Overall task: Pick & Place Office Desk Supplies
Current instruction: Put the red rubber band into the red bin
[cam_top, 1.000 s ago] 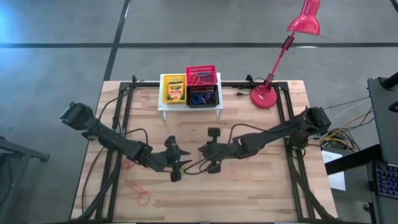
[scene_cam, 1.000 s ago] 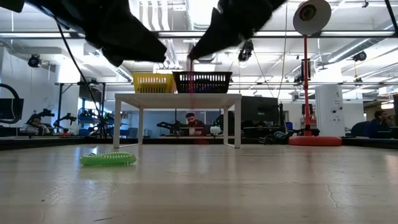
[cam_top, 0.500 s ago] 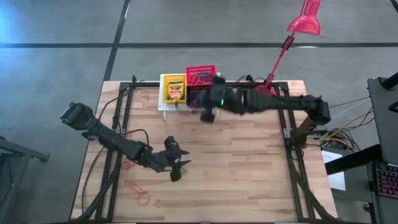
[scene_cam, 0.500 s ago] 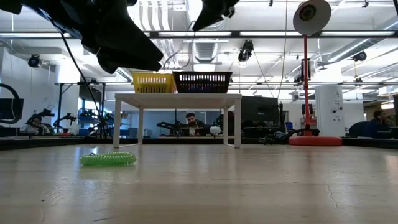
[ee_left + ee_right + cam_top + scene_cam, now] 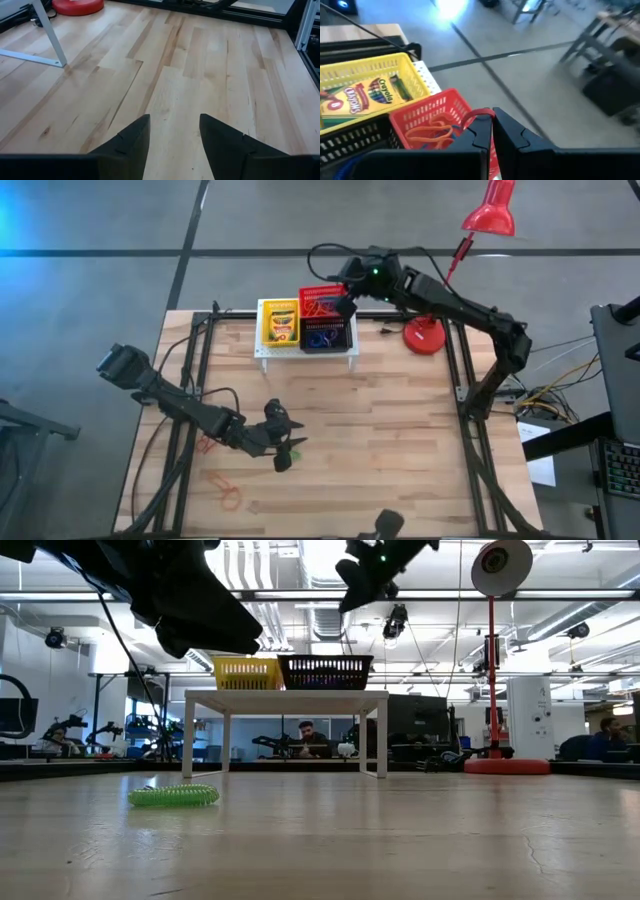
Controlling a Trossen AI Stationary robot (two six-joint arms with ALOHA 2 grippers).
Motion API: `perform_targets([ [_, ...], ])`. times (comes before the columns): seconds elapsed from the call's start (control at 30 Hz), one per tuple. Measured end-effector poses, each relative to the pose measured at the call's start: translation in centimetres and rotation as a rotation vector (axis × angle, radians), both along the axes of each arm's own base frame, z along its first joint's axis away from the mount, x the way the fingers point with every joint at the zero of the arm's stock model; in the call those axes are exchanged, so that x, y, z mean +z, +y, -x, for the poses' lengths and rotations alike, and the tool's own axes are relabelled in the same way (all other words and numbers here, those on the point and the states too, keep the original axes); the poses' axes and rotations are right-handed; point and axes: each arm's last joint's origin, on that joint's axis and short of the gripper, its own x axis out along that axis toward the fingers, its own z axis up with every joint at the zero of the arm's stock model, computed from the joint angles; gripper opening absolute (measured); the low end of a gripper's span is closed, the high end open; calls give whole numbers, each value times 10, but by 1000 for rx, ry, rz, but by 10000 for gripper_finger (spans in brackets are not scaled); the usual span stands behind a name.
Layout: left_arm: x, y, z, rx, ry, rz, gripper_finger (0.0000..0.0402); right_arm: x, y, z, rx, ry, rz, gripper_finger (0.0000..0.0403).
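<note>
Robotics lab, open-plan industrial floor. The wooden table point(image 5: 400, 430) sat on a polished concrete floor point(image 5: 300, 220) marked with dark lines. Low view looked into a big hall: rows of ceiling strip lights point(image 5: 560, 595), exposed ducting, white walls. More robot arms on benches point(image 5: 140, 730) stood in the background on the left, and a person sat at a workstation point(image 5: 312, 736) behind the white stand point(image 5: 285, 700); another person showed at far right point(image 5: 610, 730). Loose cabling point(image 5: 545, 395) and a monitor edge point(image 5: 620, 470) were beside the table.
</note>
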Motion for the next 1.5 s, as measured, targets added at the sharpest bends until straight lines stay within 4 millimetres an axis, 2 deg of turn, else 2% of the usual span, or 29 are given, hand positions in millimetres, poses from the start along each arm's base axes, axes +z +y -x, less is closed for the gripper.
perform_targets([
  [0.2, 0, 0, 0, 0, 0, 0, 177, -15, -12, 4, -13, -9, -53, 8],
  [0.47, 0, 0, 0, 0, 0, 0, 177, -36, -13, 4, -14, 30, -79, 8],
  [0.8, 0, 0, 0, 12, -4, -9, 177, -47, -14, 3, -26, 16, -97, 13],
  [1.2, 0, 0, 0, 11, -3, -11, 177, -55, -13, 2, -25, -18, -163, 135],
  [1.5, 0, 0, 0, 11, -2, -11, 177, -55, -13, 5, -80, 23, -288, 169],
])
